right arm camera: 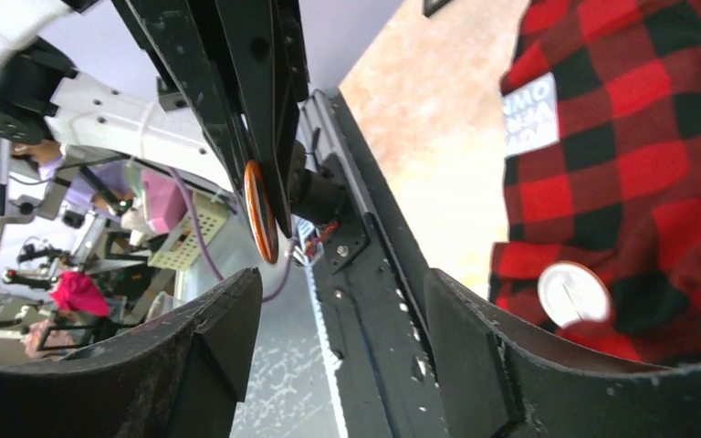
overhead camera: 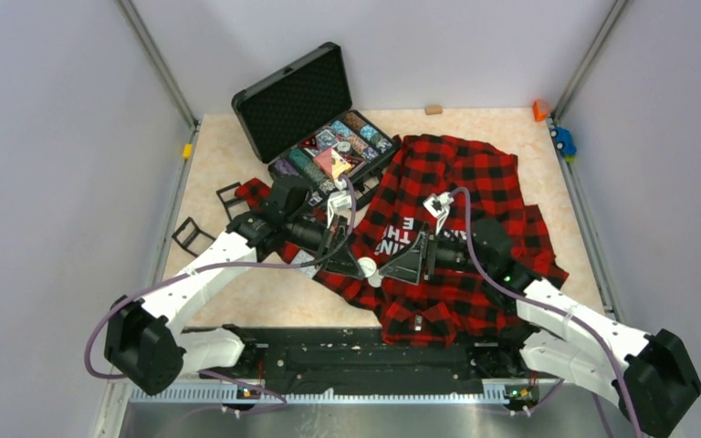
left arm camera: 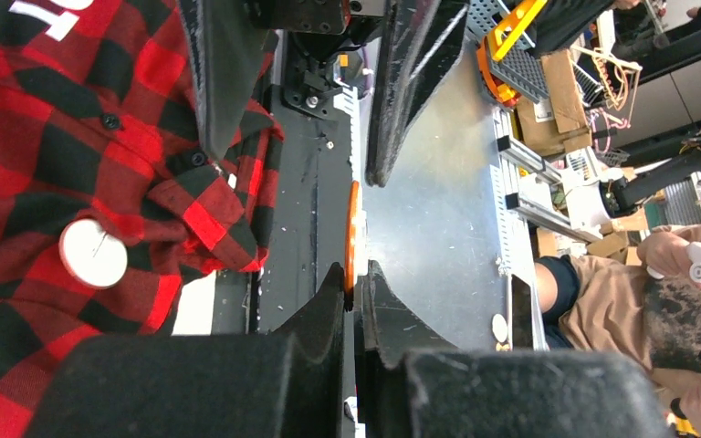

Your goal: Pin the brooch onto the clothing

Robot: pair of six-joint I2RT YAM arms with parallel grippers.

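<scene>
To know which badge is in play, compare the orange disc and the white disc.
The orange disc is pinched by its rim in the shut left tool, while the white disc lies flat and unheld on the checked shirt. One is orange, the other white. Both look round and flat.

Beige table (overhead camera: 502,123), red-and-black checked shirt (overhead camera: 465,182) spread across it, open black case (overhead camera: 297,100) behind

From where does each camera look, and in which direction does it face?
Top external: above and behind, looking down on table, shirt, left arm, right arm.
Left wrist: faces the near rail; left gripper shut on orange disc.
Right wrist: faces the left gripper; right gripper open.
Wrist views share: orange disc, white disc on shirt.
</scene>
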